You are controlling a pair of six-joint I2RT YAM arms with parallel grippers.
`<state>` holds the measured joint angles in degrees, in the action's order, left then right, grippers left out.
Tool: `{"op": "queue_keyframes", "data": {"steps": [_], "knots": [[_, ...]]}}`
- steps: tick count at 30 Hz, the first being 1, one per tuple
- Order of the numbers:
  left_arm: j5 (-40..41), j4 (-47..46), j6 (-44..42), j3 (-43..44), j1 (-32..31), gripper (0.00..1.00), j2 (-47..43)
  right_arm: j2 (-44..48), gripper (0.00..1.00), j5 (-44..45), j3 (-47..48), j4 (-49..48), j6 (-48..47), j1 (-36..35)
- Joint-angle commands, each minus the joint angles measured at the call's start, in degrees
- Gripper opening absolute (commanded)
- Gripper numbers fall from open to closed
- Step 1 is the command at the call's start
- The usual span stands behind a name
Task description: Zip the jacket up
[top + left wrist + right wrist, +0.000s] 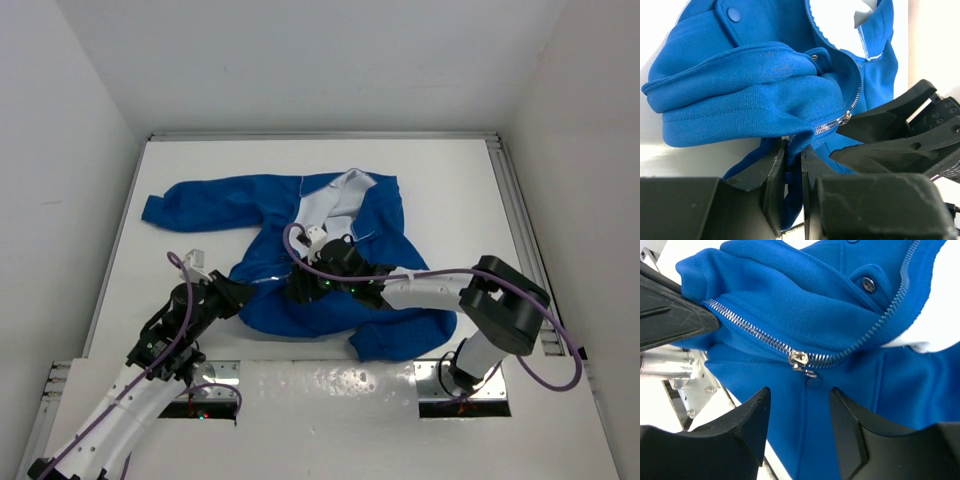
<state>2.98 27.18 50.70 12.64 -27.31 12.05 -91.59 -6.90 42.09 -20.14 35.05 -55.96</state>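
The bright blue jacket (262, 200) lies spread on the white table, with its white lining (335, 200) showing at the collar. My left gripper (794, 150) is shut on a fold of the jacket's lower hem, and the blue fabric is pinched between both fingers. In the top view it sits at the jacket's left lower edge (238, 292). My right gripper (799, 392) is open, and its fingertips stand just short of the silver zipper slider (799, 359), not touching it. The zipper teeth (747, 330) are joined to the left of the slider and split apart to its right.
A blue snap button (814, 382) sits just below the slider. The black right gripper (890, 130) fills the right of the left wrist view. White walls enclose the table (450, 190) on three sides. A metal plate (330, 385) spans the near edge between the arm bases.
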Motion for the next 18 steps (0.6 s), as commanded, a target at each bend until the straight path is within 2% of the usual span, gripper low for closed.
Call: {"op": "queue_keyframes", "data": {"steps": [1,7,18], "knots": [[-0.69,-3.09,-0.16,1.42,0.06,0.0,0.43,-1.74,0.51,-1.01,2.64,-5.26,0.72,0.15],[-1.14,-3.01,0.19,1.06,0.06,0.0,-0.01,-5.26,0.58,-0.93,4.67,-6.92,-0.07,0.15],[-2.1,-4.24,0.37,-0.16,0.06,0.0,-0.1,-5.53,0.57,1.8,3.54,-12.72,0.81,0.24]]}}
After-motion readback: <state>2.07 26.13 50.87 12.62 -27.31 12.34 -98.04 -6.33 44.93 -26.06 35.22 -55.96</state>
